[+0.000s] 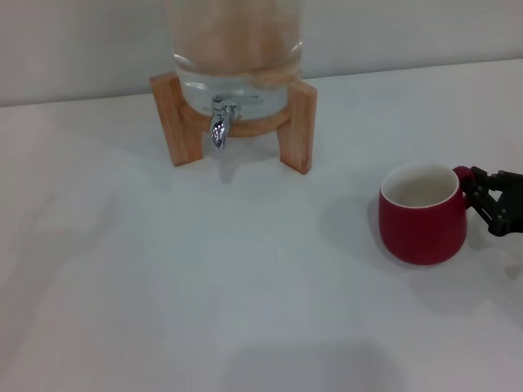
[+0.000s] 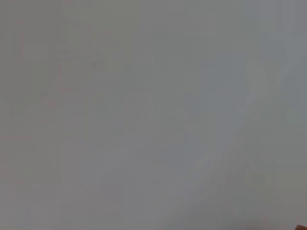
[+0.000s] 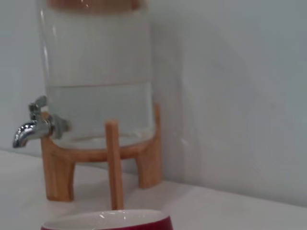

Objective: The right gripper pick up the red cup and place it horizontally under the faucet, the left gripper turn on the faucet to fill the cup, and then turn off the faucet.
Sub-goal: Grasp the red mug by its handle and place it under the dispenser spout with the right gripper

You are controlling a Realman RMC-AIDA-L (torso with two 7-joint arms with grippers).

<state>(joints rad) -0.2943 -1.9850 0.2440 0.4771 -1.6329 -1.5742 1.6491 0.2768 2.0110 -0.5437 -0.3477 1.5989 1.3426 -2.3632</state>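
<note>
Red cup (image 1: 422, 216) upright, unmarked

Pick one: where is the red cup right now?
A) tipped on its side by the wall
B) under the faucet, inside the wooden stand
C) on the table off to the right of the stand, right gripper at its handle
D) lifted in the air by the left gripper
C: the red cup stands upright on the table, well to the right of the faucet and wooden stand, with the right gripper at its handle.

One red cup (image 1: 422, 214), one faucet (image 1: 221, 122), one pincer (image 1: 490, 202)
</note>
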